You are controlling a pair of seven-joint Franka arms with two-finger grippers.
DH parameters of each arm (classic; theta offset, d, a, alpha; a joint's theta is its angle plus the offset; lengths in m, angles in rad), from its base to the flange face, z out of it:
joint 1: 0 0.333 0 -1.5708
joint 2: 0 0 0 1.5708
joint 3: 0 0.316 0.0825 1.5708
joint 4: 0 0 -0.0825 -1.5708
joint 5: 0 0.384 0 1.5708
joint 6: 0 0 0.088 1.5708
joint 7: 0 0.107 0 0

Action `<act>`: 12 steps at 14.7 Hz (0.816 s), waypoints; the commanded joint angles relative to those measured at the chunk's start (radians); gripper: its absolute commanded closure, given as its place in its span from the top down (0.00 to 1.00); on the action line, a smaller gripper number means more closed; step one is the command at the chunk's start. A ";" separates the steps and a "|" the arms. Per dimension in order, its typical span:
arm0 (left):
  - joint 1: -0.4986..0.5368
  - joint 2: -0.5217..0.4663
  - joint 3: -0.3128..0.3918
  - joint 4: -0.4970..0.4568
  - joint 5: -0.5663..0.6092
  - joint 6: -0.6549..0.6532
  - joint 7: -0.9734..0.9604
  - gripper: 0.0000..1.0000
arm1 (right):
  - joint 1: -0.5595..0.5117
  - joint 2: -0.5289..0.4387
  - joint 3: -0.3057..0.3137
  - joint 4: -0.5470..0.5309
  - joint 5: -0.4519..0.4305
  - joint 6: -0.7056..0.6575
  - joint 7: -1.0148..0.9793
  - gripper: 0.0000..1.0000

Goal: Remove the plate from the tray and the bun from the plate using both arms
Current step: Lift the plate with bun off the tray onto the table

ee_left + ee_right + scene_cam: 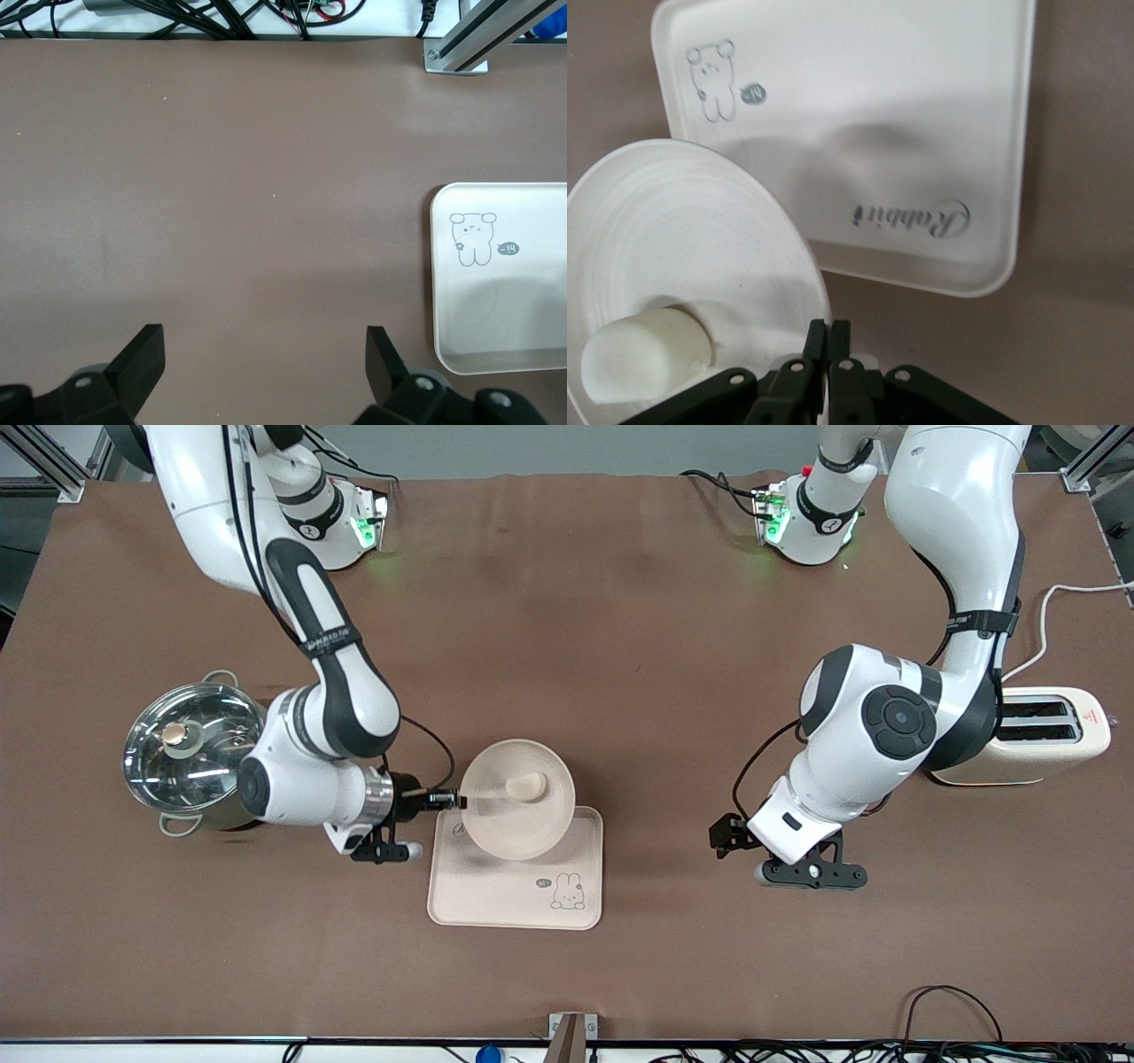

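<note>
The round cream plate (pixel 514 828) is gripped by its rim in my right gripper (pixel 456 800), which is shut on it. The plate hangs over the end of the rabbit tray (pixel 532 908) farther from the front camera. The pale bun (pixel 529 785) lies on the plate. In the right wrist view the shut gripper (pixel 828 332) pinches the rim of the plate (pixel 682 230), with the bun (pixel 647 359) beside it and the tray (pixel 921 133) below. My left gripper (pixel 728 835) is open and empty over bare table, beside the tray. It also shows in the left wrist view (pixel 263 354).
A steel pot with a glass lid (pixel 190 748) stands by the right arm. A cream toaster (pixel 1036 740) stands at the left arm's end of the table. The tray's edge (pixel 532 354) shows in the left wrist view. Cables lie along the table's front edge.
</note>
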 commanded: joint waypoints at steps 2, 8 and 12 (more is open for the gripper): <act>0.003 -0.020 0.000 -0.007 0.016 -0.019 0.004 1.00 | 0.106 -0.216 0.010 -0.399 -0.025 0.235 -0.020 0.00; -0.007 -0.006 0.000 -0.010 0.016 -0.019 0.003 1.00 | 0.137 -0.267 0.013 -0.581 -0.025 0.398 -0.078 0.00; -0.056 0.006 -0.011 -0.029 0.010 -0.019 -0.043 1.00 | 0.135 -0.256 0.014 -0.561 -0.007 0.429 -0.075 0.00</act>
